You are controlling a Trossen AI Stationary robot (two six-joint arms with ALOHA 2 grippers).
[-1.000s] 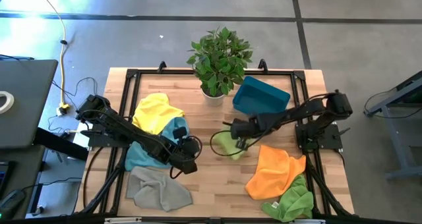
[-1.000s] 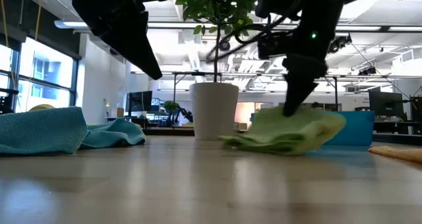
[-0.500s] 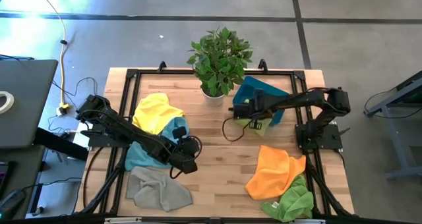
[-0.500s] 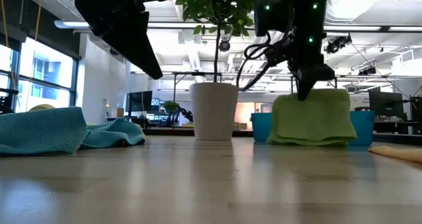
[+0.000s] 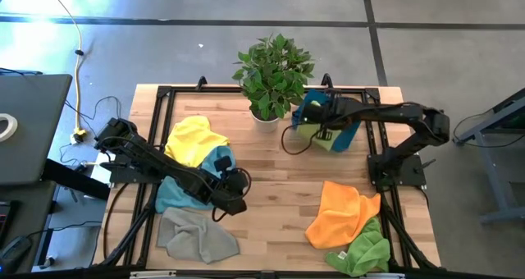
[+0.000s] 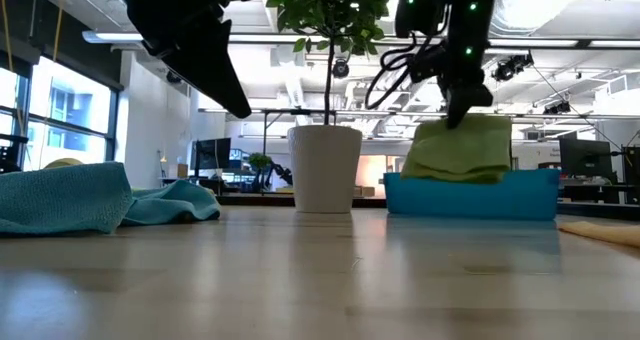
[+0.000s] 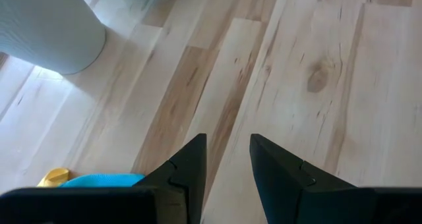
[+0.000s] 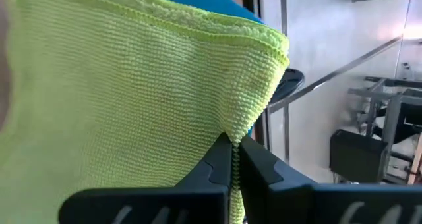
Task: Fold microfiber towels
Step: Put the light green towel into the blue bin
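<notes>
The green towel (image 8: 132,92) is nubbly knit cloth; the desk (image 7: 316,85) is smooth, matt, pale-grained wood; the bin (image 6: 470,194) is smooth plastic.

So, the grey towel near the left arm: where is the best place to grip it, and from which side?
Probably at the free corner of the grey towel that points toward the table's middle, coming straight down from above. It lies crumpled but fairly flat on the wood, so only an edge pinch gets under it. The left gripper hangs nearest, just above that side.

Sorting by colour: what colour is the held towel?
Light green towel, clearest in the right wrist view.
</notes>
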